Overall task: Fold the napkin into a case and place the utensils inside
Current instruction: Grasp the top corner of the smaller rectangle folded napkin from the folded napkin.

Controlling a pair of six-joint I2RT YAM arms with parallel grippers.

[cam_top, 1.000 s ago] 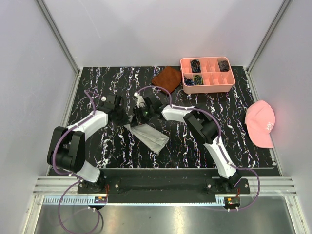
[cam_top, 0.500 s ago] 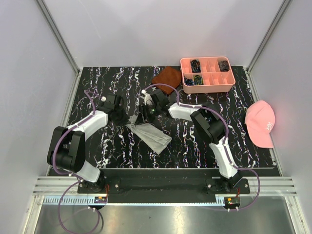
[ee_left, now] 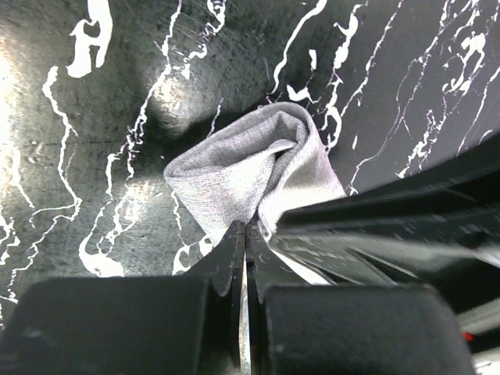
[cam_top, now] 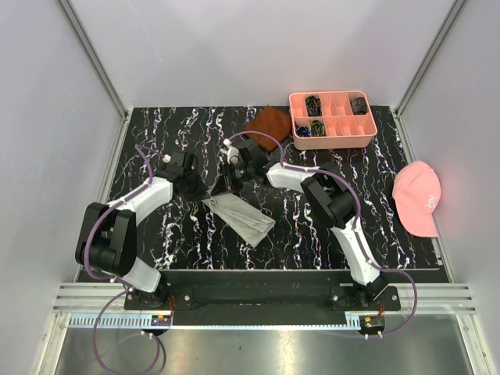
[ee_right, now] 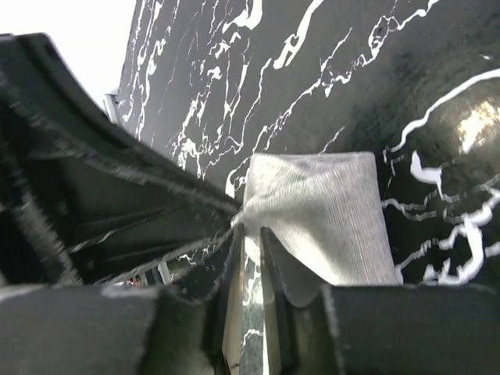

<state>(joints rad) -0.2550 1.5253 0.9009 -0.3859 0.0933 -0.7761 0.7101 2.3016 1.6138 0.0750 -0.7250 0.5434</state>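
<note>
The napkin [cam_top: 242,217] lies on the black marbled table as a narrow grey folded strip, the case, slanting from far left to near right. My left gripper [cam_top: 199,190] is at its far-left end, jaws shut on the napkin's raised corner [ee_left: 234,168]. The right gripper [cam_top: 226,181] comes in from the other side, tip to tip with the left one. Its fingers [ee_right: 273,250] stand a narrow gap apart, with the napkin's edge [ee_right: 320,219] caught between the tips. The left gripper [ee_left: 245,228] and right gripper [ee_right: 250,230] nearly touch. The utensils are out of view.
A rust-brown cloth [cam_top: 267,125] lies at the back, next to a pink compartment tray [cam_top: 334,141] with small dark items. A pink cap [cam_top: 418,197] sits at the right edge. White walls enclose the table on three sides.
The right gripper drew back a little toward the far side, then closed a little further at the napkin's end. The strip's near end shifted slightly right. The left gripper stayed shut.
</note>
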